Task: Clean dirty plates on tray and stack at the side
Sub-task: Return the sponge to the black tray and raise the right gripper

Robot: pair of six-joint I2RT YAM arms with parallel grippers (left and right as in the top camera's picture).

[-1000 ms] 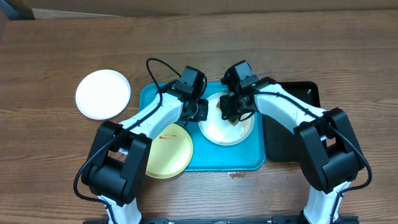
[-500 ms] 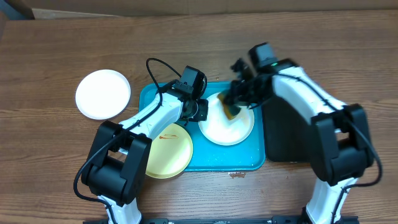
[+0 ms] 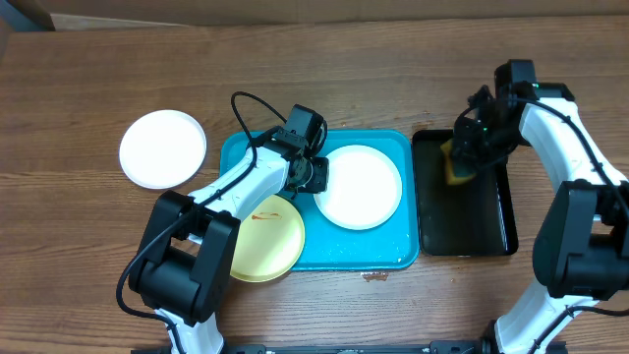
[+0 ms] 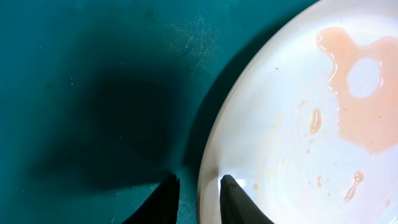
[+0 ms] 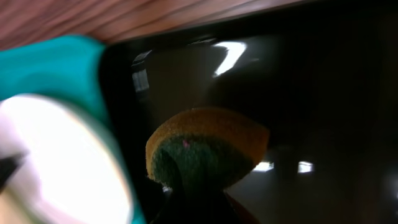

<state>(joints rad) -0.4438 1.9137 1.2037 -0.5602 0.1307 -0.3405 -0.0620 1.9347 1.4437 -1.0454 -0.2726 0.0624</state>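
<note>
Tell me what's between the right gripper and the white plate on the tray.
Overhead view: only bare tray floor, its right rim and the black tray's left rim lie between the white plate and the right gripper holding the sponge.

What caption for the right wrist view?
Right fingers hold the sponge over the black tray; turquoise tray and white plate blurred at left.

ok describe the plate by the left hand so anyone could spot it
Find the big turquoise tray. The plate lies fully inside it, the left hand at its rim. It is white, unlike the yellow-green plate overhanging the tray's corner; the other white plate sits on wood.
</note>
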